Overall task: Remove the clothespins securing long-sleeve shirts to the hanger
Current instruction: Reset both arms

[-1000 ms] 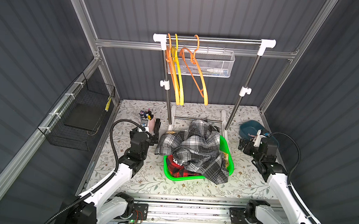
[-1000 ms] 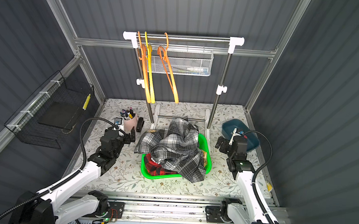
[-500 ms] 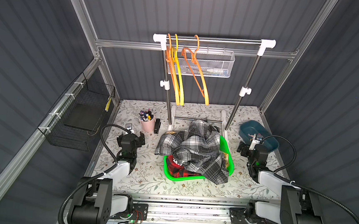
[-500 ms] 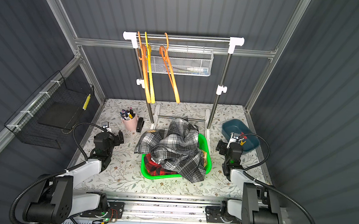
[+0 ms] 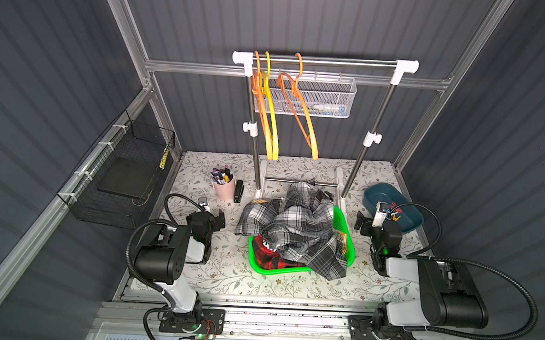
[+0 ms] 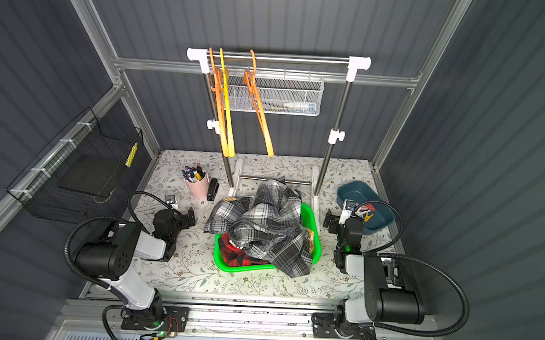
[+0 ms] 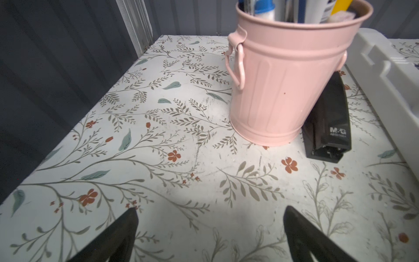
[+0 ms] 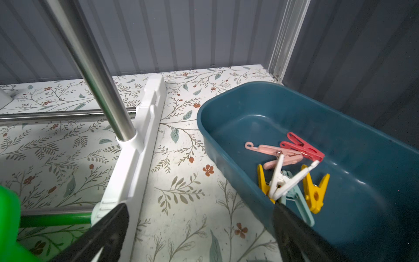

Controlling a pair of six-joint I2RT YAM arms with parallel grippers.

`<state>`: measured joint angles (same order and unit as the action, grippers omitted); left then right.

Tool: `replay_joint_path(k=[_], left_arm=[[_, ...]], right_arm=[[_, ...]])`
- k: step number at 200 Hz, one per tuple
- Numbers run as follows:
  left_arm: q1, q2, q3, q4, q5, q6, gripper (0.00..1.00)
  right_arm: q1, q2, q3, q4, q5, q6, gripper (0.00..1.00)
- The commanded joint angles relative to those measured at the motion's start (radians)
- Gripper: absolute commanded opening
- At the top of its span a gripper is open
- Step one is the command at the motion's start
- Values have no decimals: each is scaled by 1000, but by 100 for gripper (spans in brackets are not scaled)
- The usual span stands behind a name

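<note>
Both the left arm (image 5: 167, 252) and right arm (image 5: 446, 288) sit folded low, elbows back by the front rail; a second ago they reached out long. Wide fingers on the left gripper (image 7: 209, 211) hang over bare floral table (image 5: 224, 272), right gripper (image 8: 200, 206) likewise wide and empty beside the blue tub (image 8: 226, 106); only the right wrist view shows the clothespins (image 8: 292, 167) clearly, loose in that tub. Heaped in the green basket (image 5: 267, 270) mid-table lie the long-sleeve shirts (image 5: 293, 224), hangers (image 5: 313, 150) bare, dark ribbed walls (image 5: 340, 24) around.

In both top views the grey plaid shirt (image 5: 297, 218) buries most of the red-and-black shirt (image 5: 268, 259). Each wrist view's edge cuts off the fingers of my left gripper (image 7: 210, 208) and right gripper (image 8: 199, 205); the green basket (image 8: 9, 215) is blurred.
</note>
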<state>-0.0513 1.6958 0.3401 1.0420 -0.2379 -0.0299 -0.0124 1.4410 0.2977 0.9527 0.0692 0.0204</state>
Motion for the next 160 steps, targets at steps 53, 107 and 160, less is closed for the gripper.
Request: replay_joint_path(k=[53,107,160], left_arm=[[4,18,108,-82,17,5,100],[4,19,108,-80,11,6,100],[3,21,115,-92,9,3,100]], right_arm=[[2,3,2,40,-8,-16,99],[0,2,5,34,-8,-13,99],[-11,2,20,5,-23,-2,99]])
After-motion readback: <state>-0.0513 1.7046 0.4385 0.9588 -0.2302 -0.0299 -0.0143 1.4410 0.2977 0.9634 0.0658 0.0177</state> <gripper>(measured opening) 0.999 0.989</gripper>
